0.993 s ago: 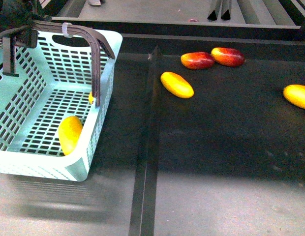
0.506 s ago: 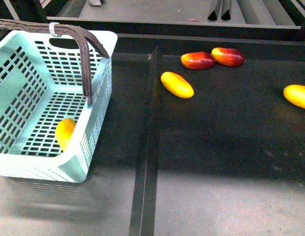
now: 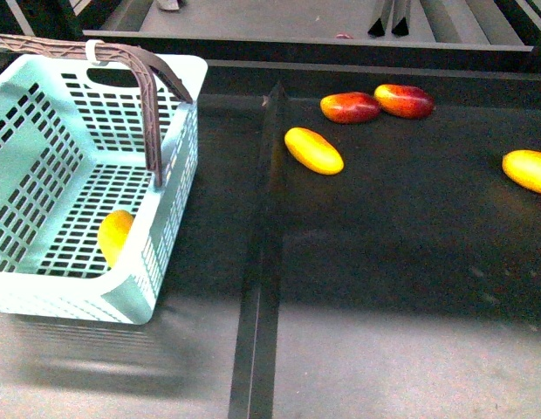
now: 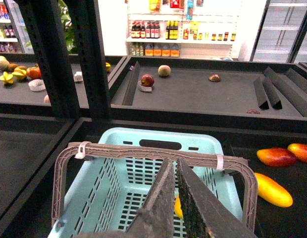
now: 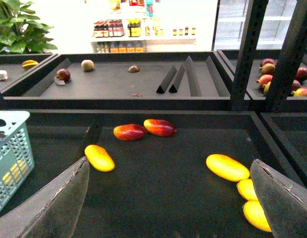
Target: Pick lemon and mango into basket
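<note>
Comparing the front view across the last second: the basket slid slightly leftward and has now come to rest on the tabletop, its position matching that of half a second ago. The dark arm parts that crossed the handle a second ago are gone from the front view. The left end effector now hangs above the handle with jaws almost pressed together, holding nothing. The right end effector is spread wide and empty over the fruit area. The lemon lies on the basket floor against the near right wall, so that part of the task appears done. Two red-yellow mangoes lie side by side at the far part of the tabletop, outside the basket; probably neither remains to be picked. A long yellow fruit lies just in front of them.
</note>
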### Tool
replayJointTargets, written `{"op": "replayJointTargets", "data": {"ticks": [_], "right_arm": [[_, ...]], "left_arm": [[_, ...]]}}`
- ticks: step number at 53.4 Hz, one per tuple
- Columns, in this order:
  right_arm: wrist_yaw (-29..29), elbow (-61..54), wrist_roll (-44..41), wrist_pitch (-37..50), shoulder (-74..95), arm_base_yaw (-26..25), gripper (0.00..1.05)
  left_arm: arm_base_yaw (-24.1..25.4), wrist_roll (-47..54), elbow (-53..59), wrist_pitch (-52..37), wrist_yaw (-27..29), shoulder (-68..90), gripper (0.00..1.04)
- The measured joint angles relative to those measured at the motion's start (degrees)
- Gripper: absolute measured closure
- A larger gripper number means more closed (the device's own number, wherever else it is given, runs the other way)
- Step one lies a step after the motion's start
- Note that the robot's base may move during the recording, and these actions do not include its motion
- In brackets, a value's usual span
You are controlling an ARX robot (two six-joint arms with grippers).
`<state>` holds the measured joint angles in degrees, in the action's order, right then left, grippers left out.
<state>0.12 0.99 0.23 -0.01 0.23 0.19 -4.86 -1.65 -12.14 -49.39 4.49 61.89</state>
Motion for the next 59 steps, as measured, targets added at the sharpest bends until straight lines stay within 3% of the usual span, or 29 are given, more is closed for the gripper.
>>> {"op": "replayJointTargets", "data": {"ticks": [8, 23, 59], "right_arm": [[0.0, 0.0, 0.0, 0.0, 0.0, 0.0, 0.09], [0.0, 0.0, 0.0, 0.0, 0.0, 0.0, 0.09], [0.0, 0.0, 0.0, 0.0, 0.0, 0.0, 0.09]], "left_arm": [[4.6, 0.7, 5.0, 3.7, -4.0, -8.4, 1.01], [4.7, 0.9, 10.6, 7.1, -4.5, -17.8, 1.01], [4.7, 1.0, 11.3, 33.3, -4.5, -45.9, 1.01]]}}
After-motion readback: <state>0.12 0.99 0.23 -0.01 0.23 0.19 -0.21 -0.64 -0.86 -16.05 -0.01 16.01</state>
